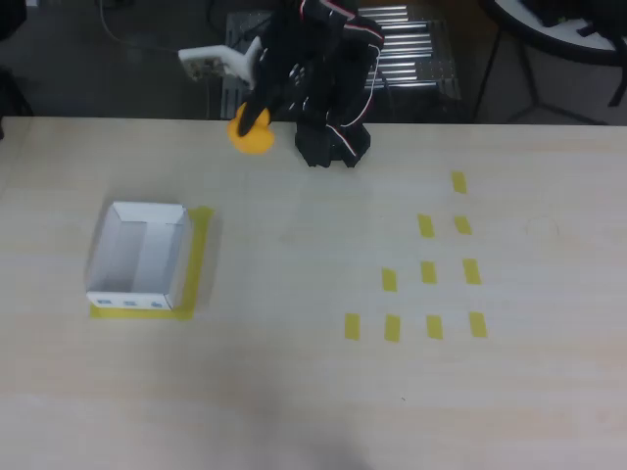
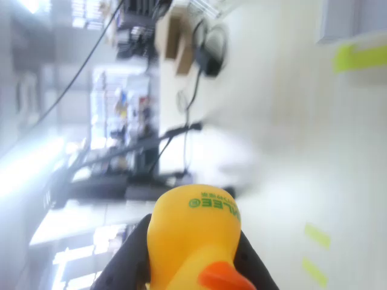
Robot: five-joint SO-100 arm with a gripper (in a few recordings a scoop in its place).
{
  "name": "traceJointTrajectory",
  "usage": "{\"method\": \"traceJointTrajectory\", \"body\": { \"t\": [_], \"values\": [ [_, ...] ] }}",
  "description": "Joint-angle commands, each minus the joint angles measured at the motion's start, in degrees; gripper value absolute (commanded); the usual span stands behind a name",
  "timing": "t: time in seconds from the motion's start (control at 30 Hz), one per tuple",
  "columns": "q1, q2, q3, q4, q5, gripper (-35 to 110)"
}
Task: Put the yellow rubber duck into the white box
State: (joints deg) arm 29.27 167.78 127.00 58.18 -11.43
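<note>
The yellow rubber duck [image 1: 251, 131] hangs in the air near the table's far edge, held by my gripper [image 1: 253, 116] on the black arm. In the wrist view the duck [image 2: 193, 235] fills the lower middle, its orange beak pointing down, with dark fingers [image 2: 130, 257] pressed on both its sides. The gripper [image 2: 192, 266] is shut on it. The white box [image 1: 139, 257] stands open at the left of the table on a yellow tape outline, well to the lower left of the duck. A corner of the box [image 2: 354, 21] shows top right in the wrist view.
The arm's black base [image 1: 333, 145] sits at the table's far edge, right of the duck. Several short yellow tape strips [image 1: 428, 272] lie on the right half of the light wooden table. A metal rack [image 1: 411, 54] stands behind the table.
</note>
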Motion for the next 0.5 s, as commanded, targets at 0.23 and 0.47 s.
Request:
{"method": "traceJointTrajectory", "body": {
  "t": [0.23,0.47],
  "values": [
    [18.11,-26.1,-0.26,-19.69,2.02,0],
    [21.71,-43.95,-12.66,-19.78,3.08,0]
  ]
}}
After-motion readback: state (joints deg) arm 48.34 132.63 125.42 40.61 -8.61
